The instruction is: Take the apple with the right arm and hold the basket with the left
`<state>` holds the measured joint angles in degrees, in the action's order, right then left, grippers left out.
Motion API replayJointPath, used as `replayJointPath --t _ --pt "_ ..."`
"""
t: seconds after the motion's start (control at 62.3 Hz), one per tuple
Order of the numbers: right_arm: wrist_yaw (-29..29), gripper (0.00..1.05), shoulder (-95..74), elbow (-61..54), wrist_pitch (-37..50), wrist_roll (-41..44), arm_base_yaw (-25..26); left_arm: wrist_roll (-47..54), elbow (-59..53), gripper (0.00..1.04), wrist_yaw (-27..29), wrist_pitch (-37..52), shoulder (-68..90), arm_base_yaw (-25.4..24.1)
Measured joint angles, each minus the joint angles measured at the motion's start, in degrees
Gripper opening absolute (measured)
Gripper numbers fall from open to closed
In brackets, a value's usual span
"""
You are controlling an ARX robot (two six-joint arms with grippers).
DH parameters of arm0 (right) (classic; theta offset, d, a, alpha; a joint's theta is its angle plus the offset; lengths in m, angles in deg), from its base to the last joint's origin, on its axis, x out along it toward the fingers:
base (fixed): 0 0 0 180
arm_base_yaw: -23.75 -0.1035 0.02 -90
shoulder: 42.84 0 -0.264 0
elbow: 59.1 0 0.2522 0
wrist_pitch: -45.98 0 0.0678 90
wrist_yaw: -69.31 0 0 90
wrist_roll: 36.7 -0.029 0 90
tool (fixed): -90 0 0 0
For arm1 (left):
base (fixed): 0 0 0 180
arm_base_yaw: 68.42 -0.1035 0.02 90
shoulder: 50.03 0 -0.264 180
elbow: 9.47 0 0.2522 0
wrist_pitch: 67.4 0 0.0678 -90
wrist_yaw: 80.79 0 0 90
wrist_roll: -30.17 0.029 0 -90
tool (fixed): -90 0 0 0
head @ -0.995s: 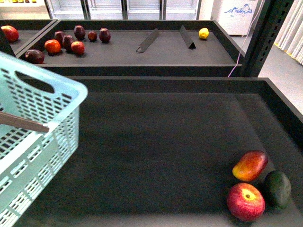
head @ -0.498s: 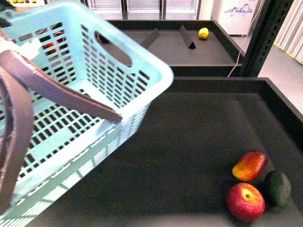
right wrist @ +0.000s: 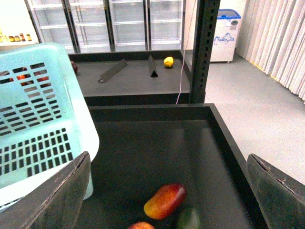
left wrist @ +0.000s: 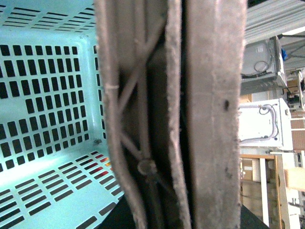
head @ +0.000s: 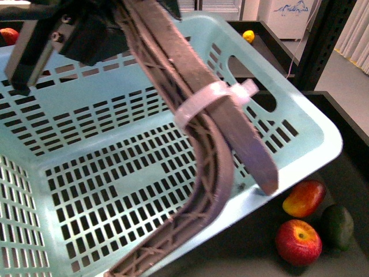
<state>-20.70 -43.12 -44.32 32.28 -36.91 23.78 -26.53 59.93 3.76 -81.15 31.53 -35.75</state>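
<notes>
The left gripper (head: pixel 86 32) is clamped on the grey-brown handle (head: pixel 167 46) of the light-blue basket (head: pixel 323 147), which hangs tilted beneath it. The right gripper (right wrist: pixel 167 160) is spread wide and holds nothing. The apple (head: pixel 298 241) lies below it, just beside a mango (head: pixel 304 197). Far beyond it, a white freezer (head: pixel 288 11) bears a blue mountain logo, its lettering too small to read.

Basket (head: pixel 317 150) seen over left and centre of the worktop (head: pixel 349 179), apple (head: pixel 298 242) placed right of it at the front, mango (head: pixel 304 198) just behind the apple, third fruit (head: pixel 337 227) beside both, rightmost
</notes>
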Motion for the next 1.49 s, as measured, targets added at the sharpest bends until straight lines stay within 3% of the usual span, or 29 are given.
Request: replayJointPath --t 0.273,0.369,0.466,0.69,0.915,1.108,1.493 --pt "0.24 0.96 -0.09 0.04 -0.13 -0.04 -0.04 0.35 0.2 0.15 0.66 0.02 0.0 0.02" --pt "9.9 0.96 -8.66 5.46 -14.1 -8.24 -2.14 0.66 0.2 0.15 1.05 0.02 0.02 -0.04" --pt "10.21 0.96 -18.05 6.84 -17.09 -13.2 -0.94 0.81 0.22 0.15 0.98 0.02 0.02 -0.04" --pt "3.72 0.96 -39.21 8.37 -0.68 -12.81 4.5 0.81 0.28 0.15 0.5 0.02 0.11 -0.04" --pt "0.98 0.96 -77.85 16.7 25.75 0.13 3.89 0.92 0.28 0.15 0.87 0.02 0.13 -0.04" --pt "-1.05 0.96 -98.14 24.68 28.5 5.55 1.46 0.92 0.28 0.15 0.61 0.02 0.13 -0.04" --pt "-4.59 0.96 -117.52 34.82 27.1 7.61 -1.53 0.94 0.28 0.15 0.83 0.02 0.13 -0.04"
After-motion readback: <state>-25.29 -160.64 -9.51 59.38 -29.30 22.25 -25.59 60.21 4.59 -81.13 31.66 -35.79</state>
